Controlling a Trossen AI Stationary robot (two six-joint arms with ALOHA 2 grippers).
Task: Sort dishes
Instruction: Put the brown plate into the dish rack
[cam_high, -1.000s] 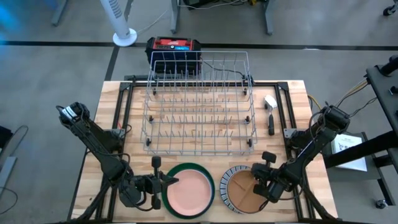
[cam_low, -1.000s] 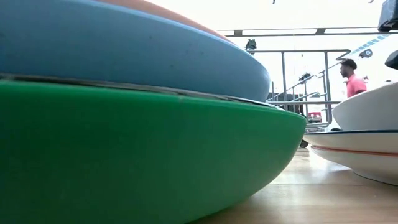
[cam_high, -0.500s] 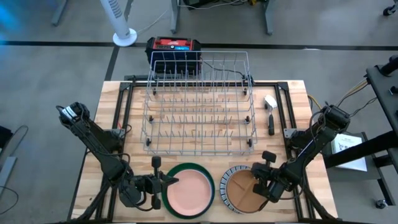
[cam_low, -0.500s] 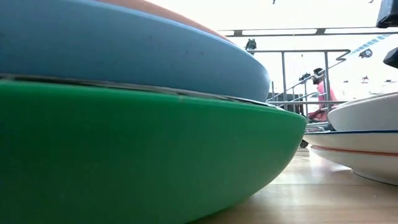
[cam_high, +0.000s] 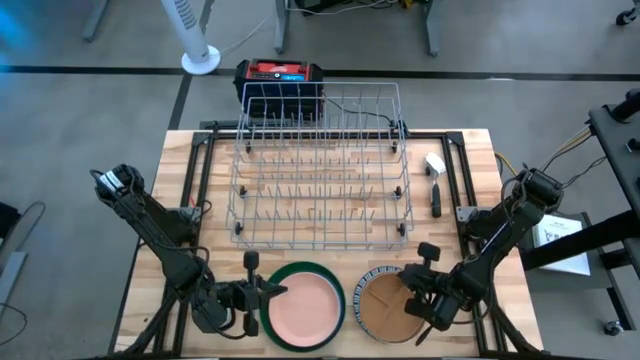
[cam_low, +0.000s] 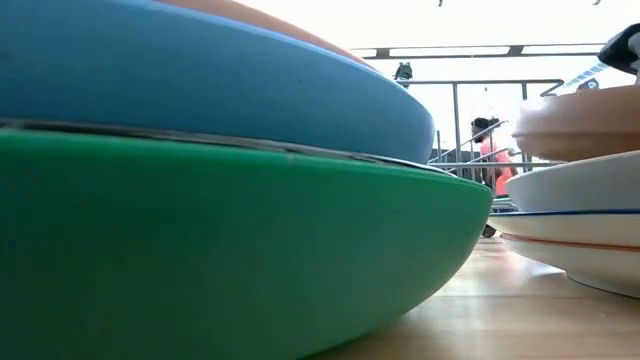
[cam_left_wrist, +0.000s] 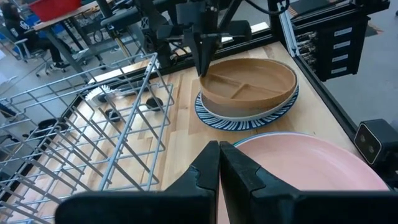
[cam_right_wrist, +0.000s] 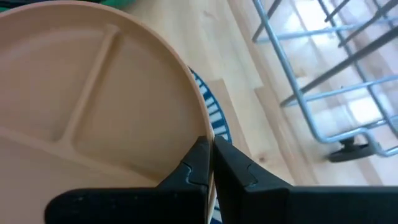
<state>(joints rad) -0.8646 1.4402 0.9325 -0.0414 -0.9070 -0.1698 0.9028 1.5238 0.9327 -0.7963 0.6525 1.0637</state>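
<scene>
Now lift slowly and keep the pinch firm on the rim. Right gripper (cam_high: 424, 300) at the table's near right, fingers pressed together on the edge of the tan plate (cam_high: 385, 308), rim clamped between the two pads as the right wrist view shows (cam_right_wrist: 208, 163). Tan plate, a divided one, raised slightly off the blue-white striped plate (cam_left_wrist: 214, 118) beneath and tilted, judging by the low view. Keep the tilt shallow so the plate does not swing out of a one-sided grip; clear the lower stack fully before any sideways travel. Likely risk: rotation about the pinch point, or dragging the striped plate along.

Left gripper (cam_high: 262, 291) parked at the near left, fingers closed on nothing, tips just over the edge of the pink plate (cam_high: 302, 308), itself stacked in the large green dish (cam_high: 338, 281).

Farther back, mid-table: silver wire rack (cam_high: 320, 170), no dishes in it, the probable destination. Approach from above and align the plate edge-on with the tines.
</scene>
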